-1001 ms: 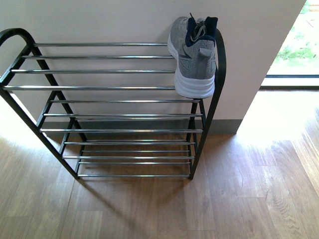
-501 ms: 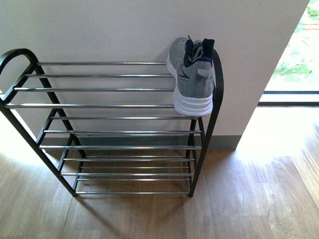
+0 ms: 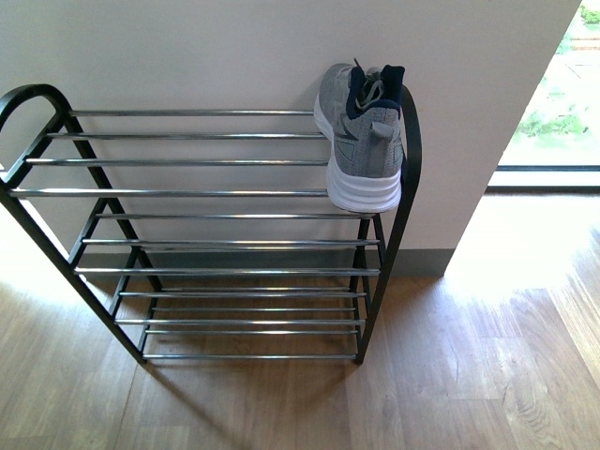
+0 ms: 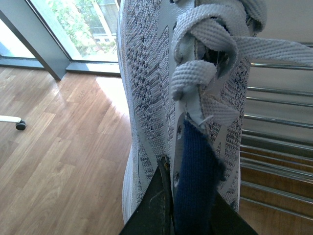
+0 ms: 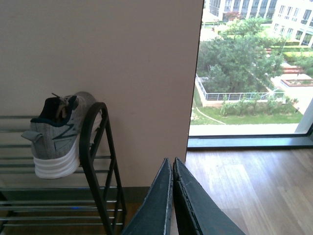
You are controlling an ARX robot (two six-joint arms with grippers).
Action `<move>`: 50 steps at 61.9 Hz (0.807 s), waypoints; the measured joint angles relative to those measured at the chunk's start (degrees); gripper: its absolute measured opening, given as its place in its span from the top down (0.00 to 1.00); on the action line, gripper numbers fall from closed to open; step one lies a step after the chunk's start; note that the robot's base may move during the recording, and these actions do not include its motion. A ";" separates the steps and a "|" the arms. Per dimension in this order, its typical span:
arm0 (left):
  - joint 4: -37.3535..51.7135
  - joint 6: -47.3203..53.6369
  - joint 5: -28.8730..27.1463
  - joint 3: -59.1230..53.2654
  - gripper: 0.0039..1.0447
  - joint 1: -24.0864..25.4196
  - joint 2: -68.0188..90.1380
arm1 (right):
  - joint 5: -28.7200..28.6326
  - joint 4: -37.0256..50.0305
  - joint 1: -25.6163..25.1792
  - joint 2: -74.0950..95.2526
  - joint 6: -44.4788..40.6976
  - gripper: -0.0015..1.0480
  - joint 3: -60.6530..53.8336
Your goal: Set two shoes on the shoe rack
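Shoe rack (image 3: 187,192) of black metal, with rounded-top side pieces and tiers of thin chrome bars, stands against a pale wall (image 3: 187,47) on a wooden floor (image 3: 469,375). A bright window (image 3: 553,103) lies to the right of the wall.

In the front view, one grey sneaker (image 3: 366,141) with a white sole and navy lining sits on the top tier at the rack's right end. It is just beside the right side piece, heel toward the camera and toe toward the wall.

In the left wrist view, the left end effector (image 4: 188,196) is clenched on a second grey sneaker (image 4: 151,88). Its dark fingers (image 4: 156,205) pinch the navy fabric at the shoe's opening, just below the pale laces (image 4: 210,29). The shoe fills most of this view and extends away from the camera. Chrome bars of the rack show just beyond it on one side, with sunlit floor and window glass on the other. A small black wheel (image 4: 19,126) rests on the floor, well apart from the shoe.

In the right wrist view, the right end effector (image 5: 172,164) is closed on itself, its two dark fingers touching. It hangs in the air apart from the rack. Beyond it are the wall, the rack's right side piece with the shelved sneaker, and the window with trees and buildings outside.
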 joint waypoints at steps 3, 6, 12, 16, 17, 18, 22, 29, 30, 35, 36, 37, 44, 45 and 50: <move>0.00 0.02 0.00 0.00 0.98 0.00 0.00 | 0.02 -1.62 0.00 -1.70 0.00 0.98 0.00; 0.00 0.02 0.00 0.00 0.98 0.00 0.00 | 0.02 -2.86 0.00 -3.02 0.00 0.98 0.00; 0.00 0.02 0.00 0.00 0.98 0.00 0.00 | 0.02 -5.73 0.00 -6.12 0.00 0.98 -0.02; 0.00 0.00 0.00 0.00 0.98 0.00 0.00 | 0.02 -7.39 0.00 -7.82 0.00 0.98 -0.02; 0.00 0.02 0.00 0.00 0.98 0.00 0.00 | 0.02 -7.91 0.00 -8.33 0.00 0.98 -0.02; 0.00 0.02 -0.02 0.00 0.98 0.00 0.00 | 0.02 -8.17 0.00 -8.61 0.00 0.98 -0.02; 0.00 0.02 0.00 0.02 0.98 0.00 0.00 | 0.02 -9.64 0.00 -10.12 0.00 0.98 -0.02; 0.00 0.02 0.00 0.02 0.98 0.00 0.00 | 0.02 -12.11 0.00 -12.70 0.00 0.98 -0.02; 0.00 0.02 0.00 0.00 0.98 0.00 0.00 | 0.02 -12.55 0.00 -13.11 0.00 0.98 -0.02; 0.00 0.00 0.00 0.02 0.98 0.00 0.00 | 0.00 -13.97 0.00 -14.56 0.00 0.98 -0.02; 0.00 0.02 0.00 0.02 0.98 0.00 0.00 | 0.02 -14.36 0.00 -14.93 0.00 0.98 -0.02; 0.00 0.02 0.00 0.02 0.98 0.00 0.00 | 0.02 -14.56 0.00 -15.13 0.00 0.98 -0.02; 0.00 0.02 0.00 0.00 0.98 0.00 0.00 | 0.00 -16.35 0.00 -16.92 0.00 0.98 -0.02; 0.00 0.02 0.00 0.00 0.98 0.00 0.00 | 0.02 -16.68 0.00 -17.25 0.00 0.98 -0.02; 0.00 0.00 0.00 0.02 0.98 0.00 0.00 | 0.02 -17.90 0.00 -18.47 0.00 0.98 -0.02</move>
